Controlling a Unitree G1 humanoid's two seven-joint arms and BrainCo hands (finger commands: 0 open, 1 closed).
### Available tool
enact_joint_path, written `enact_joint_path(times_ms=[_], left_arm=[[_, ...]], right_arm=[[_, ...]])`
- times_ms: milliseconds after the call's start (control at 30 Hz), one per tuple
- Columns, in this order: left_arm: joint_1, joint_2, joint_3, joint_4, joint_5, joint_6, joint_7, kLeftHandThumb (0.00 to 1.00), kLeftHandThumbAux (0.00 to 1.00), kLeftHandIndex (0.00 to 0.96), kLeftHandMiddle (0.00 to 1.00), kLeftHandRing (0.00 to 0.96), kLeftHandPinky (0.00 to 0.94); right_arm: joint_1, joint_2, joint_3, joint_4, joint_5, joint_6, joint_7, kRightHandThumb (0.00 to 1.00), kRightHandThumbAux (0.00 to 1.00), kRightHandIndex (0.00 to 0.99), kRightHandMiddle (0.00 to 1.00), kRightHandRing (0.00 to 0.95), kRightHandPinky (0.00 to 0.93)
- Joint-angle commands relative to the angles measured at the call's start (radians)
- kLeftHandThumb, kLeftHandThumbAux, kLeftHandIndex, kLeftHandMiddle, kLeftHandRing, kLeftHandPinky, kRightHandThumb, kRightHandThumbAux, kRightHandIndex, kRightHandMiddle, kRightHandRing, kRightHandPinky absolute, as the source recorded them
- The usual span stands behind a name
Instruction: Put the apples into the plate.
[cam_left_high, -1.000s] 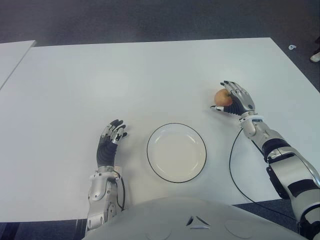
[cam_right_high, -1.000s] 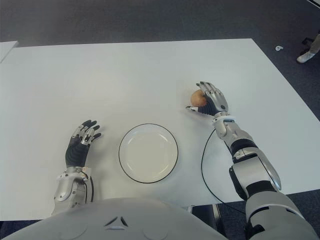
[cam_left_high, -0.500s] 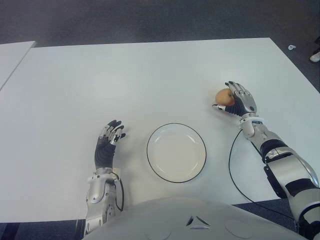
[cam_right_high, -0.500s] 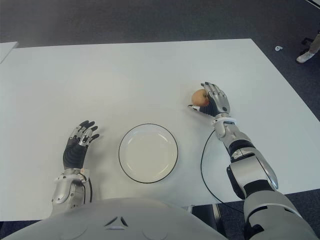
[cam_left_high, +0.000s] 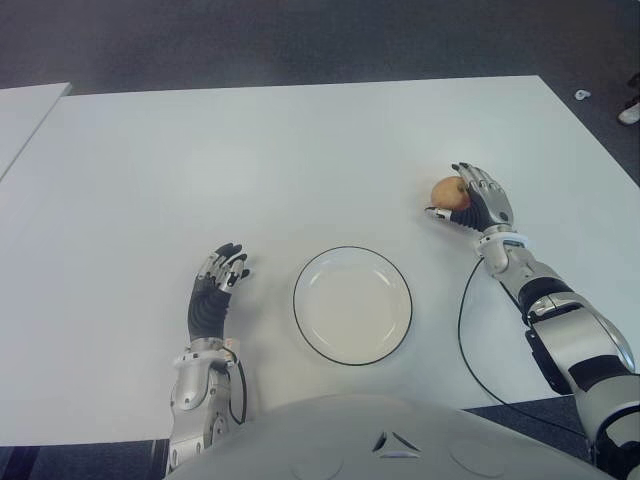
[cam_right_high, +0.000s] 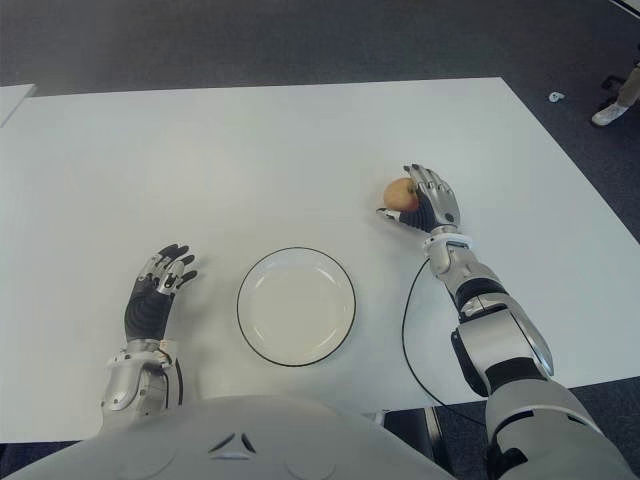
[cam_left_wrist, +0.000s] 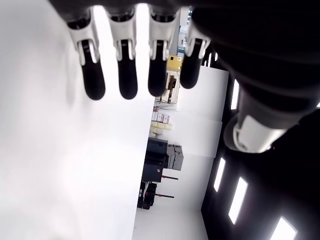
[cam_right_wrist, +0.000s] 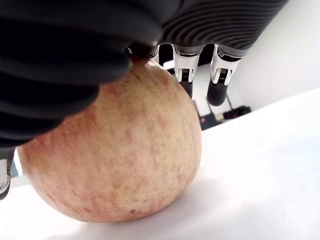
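Left eye view: right robot hand (cam_left_high: 478, 198) is open around one apple (cam_left_high: 447, 193); one plate (cam_left_high: 303, 320).

You can't see all of the apple (cam_left_high: 447, 192): the right hand (cam_left_high: 476, 197) covers its far side, and in the right wrist view the palm hides its top. The left hand (cam_left_high: 212, 295) wrist view cuts off at the knuckles.

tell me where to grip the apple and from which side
Grip the apple around its round middle, coming from its right, where the right hand already cups it. It sits on the bare table, so thumb and fingers can wrap opposite sides.
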Motion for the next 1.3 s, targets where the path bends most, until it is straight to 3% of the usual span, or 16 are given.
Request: enact_joint_path(times_ms=[33, 500, 600, 900, 1033, 1100, 1133, 1200, 1300], left_arm=[[0.013, -0.003, -0.007, -0.007, 0.009, 0.005, 0.012, 0.375, 0.579, 0.227, 0.222, 0.243, 0.283], [0.053, -0.019, -0.02, -0.039, 0.019, 0.003, 0.024, 0.407, 0.567, 0.229, 0.226, 0.248, 0.29], [0.063, -0.016, -0.018, -0.02, 0.002, -0.041, 0.003, 0.404, 0.571, 0.231, 0.225, 0.246, 0.289], [0.067, -0.008, -0.028, -0.014, -0.014, -0.062, -0.004, 0.396, 0.58, 0.233, 0.225, 0.246, 0.298], [0.066, -0.004, -0.03, -0.004, -0.011, -0.078, -0.003, 0.386, 0.582, 0.235, 0.225, 0.246, 0.298], [0.069, -0.005, -0.034, -0.002, -0.009, -0.086, -0.002, 0.385, 0.584, 0.237, 0.227, 0.248, 0.303], [0.072, -0.01, -0.037, -0.014, -0.004, -0.067, 0.012, 0.384, 0.584, 0.237, 0.227, 0.248, 0.303], [0.077, -0.017, -0.043, -0.033, 0.003, -0.038, 0.031, 0.395, 0.582, 0.237, 0.231, 0.255, 0.307], [0.08, -0.022, -0.049, -0.044, 0.005, -0.027, 0.041, 0.401, 0.577, 0.235, 0.232, 0.258, 0.305]], right_arm=[[0.001, 0.043, 0.021, 0.048, -0.006, 0.047, 0.098, 0.461, 0.439, 0.028, 0.092, 0.068, 0.075], [-0.025, 0.042, 0.058, 0.069, -0.023, 0.078, 0.13, 0.49, 0.428, 0.042, 0.117, 0.101, 0.119], [-0.004, 0.052, 0.068, 0.07, -0.028, 0.084, 0.106, 0.497, 0.415, 0.038, 0.117, 0.1, 0.107], [0.002, 0.056, 0.076, 0.07, -0.023, 0.086, 0.097, 0.496, 0.417, 0.052, 0.135, 0.12, 0.134], [0.002, 0.058, 0.079, 0.071, -0.025, 0.083, 0.088, 0.509, 0.431, 0.149, 0.252, 0.222, 0.217], [0.003, 0.058, 0.082, 0.073, -0.028, 0.081, 0.079, 0.536, 0.457, 0.342, 0.434, 0.421, 0.365], [0.003, 0.056, 0.087, 0.072, -0.034, 0.074, 0.067, 0.54, 0.46, 0.369, 0.46, 0.449, 0.386], [0.004, 0.052, 0.095, 0.07, -0.041, 0.065, 0.046, 0.64, 0.602, 0.408, 0.574, 0.562, 0.505], [-0.005, 0.047, 0.099, 0.067, -0.045, 0.061, 0.027, 0.683, 0.662, 0.426, 0.643, 0.632, 0.597]])
